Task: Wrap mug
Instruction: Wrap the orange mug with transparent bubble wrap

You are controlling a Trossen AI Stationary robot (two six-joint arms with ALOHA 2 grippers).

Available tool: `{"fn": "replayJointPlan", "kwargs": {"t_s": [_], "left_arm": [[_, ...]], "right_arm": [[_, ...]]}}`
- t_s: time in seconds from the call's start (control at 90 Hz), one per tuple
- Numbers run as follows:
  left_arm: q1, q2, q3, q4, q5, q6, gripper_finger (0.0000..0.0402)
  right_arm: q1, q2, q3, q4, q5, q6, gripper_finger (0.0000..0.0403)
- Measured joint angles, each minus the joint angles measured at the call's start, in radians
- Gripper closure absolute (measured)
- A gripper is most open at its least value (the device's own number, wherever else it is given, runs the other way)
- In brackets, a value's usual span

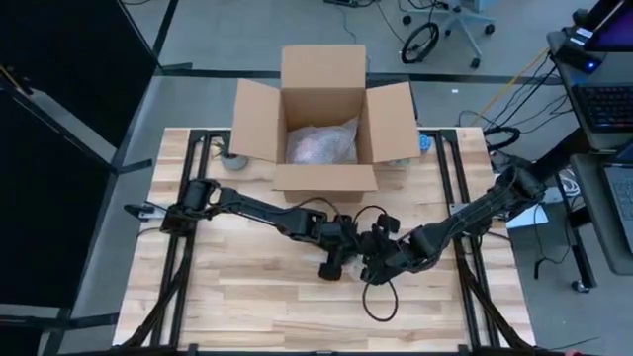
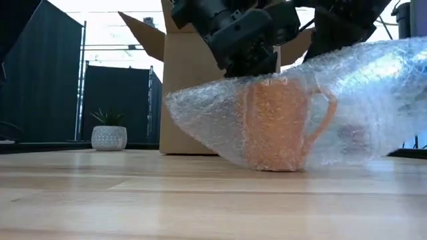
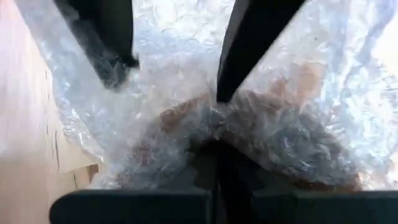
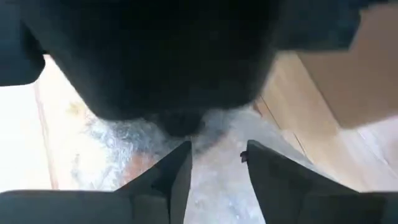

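Directly beneath the left gripper [image 2: 250, 63]: one orange mug [image 2: 277, 123], upright on the table [image 2: 133, 200], draped in one sheet of bubble wrap [image 2: 373, 100]. Left fingers [image 3: 249, 56] apart, pressing down over the wrap, clamping nothing. Right gripper [image 4: 214, 168] just beside, above the same wrap, fingers parted. Beyond both: one open cardboard box [image 1: 326, 129] with more wrap inside. One potted plant [image 2: 109, 133] farther back.

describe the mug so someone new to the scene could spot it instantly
Start at the open cardboard box at the wooden table's far edge, then come toward the table's middle, where both grippers meet. Under them stands an orange handled mug, the only thing draped in clear bubble wrap.
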Motion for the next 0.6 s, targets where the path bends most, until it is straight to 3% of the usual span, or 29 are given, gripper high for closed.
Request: {"fn": "replayJointPlan", "kwargs": {"t_s": [0.3,0.6], "left_arm": [[0.000,-0.008,0.000,0.003,0.000,0.002,0.0402],[0.000,-0.011,0.000,0.005,0.000,0.002,0.0402]], "right_arm": [[0.043,-0.035,0.002,-0.004,0.016,0.073,0.0195],[0.106,-0.135,0.002,-0.139,0.192,0.153,0.0188]]}}
